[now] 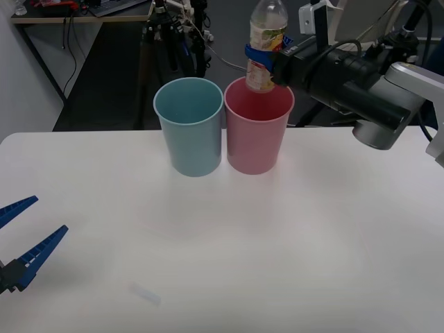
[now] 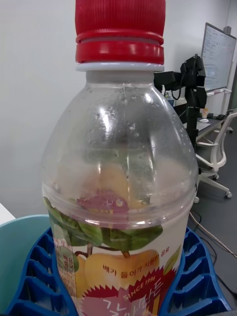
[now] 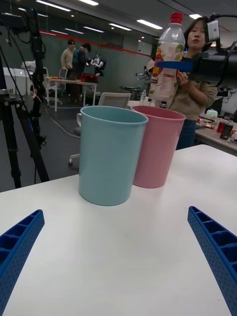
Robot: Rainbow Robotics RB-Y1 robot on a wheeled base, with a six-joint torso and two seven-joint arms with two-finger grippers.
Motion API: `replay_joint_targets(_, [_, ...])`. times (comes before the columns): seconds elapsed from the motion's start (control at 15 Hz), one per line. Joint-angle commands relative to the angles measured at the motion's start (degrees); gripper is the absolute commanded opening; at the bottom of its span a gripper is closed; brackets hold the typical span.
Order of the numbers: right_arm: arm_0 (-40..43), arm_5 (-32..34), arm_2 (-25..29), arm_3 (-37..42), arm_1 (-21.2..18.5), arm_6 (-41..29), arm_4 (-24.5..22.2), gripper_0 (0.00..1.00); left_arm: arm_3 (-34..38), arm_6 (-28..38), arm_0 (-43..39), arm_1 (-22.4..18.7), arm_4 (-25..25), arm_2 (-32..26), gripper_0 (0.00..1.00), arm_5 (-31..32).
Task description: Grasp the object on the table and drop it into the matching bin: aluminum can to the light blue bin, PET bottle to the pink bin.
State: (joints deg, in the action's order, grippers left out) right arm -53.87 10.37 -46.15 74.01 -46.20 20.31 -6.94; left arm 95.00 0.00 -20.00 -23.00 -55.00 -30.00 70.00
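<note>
Front view first: we held the PET bottle (image 1: 264, 43) upright in our right gripper (image 1: 261, 58), whose blue fingers were closed around its label, directly above the mouth of the pink bin (image 1: 257, 133). The light blue bin (image 1: 190, 127) stood touching the pink bin on its left, and our left gripper (image 1: 23, 239) waited spread open and empty, well nearer than the pink bin, high over the table (image 1: 291, 236). Right wrist view: the bottle's red cap (image 2: 120, 30) stood up and both fingers (image 2: 37, 276) hugged the label. Left wrist view: the bottle hung above the pink bin's rim, not yet inside. We judged the grasp and carry done; only the release remained.
</note>
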Motion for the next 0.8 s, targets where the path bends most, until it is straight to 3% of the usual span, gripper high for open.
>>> replay_joint_targets(0.07, [0.1, -0.1, 0.0, 0.1, 0.0, -0.2, 0.0, 0.00, 0.0, 0.0, 0.0, 0.0, 0.0, 0.0, 1.00, 0.0])
replay_joint_targets(0.33, [0.0, -0.1, 0.0, 0.0, 0.1, -0.3, -0.1, 0.00, 0.0, 0.0, 0.0, 0.0, 0.0, 0.0, 1.00, 0.0])
replay_joint_targets(0.4, [0.1, -0.1, 0.3, 0.1, 0.1, -0.3, -0.1, 0.44, 0.0, 0.0, 0.0, 0.0, 0.0, 0.0, 1.00, 0.0])
replay_joint_targets(0.47, [0.0, -0.1, 0.4, 0.0, 0.1, -0.3, -0.3, 1.00, 0.0, 0.0, 0.0, 0.0, 0.0, 0.0, 1.00, 0.0])
replay_joint_targets(0.8, [0.1, 0.0, 1.1, 0.0, 0.0, -0.4, -0.5, 1.00, 0.0, 0.0, 0.0, 0.0, 0.0, 0.0, 1.00, 0.0])
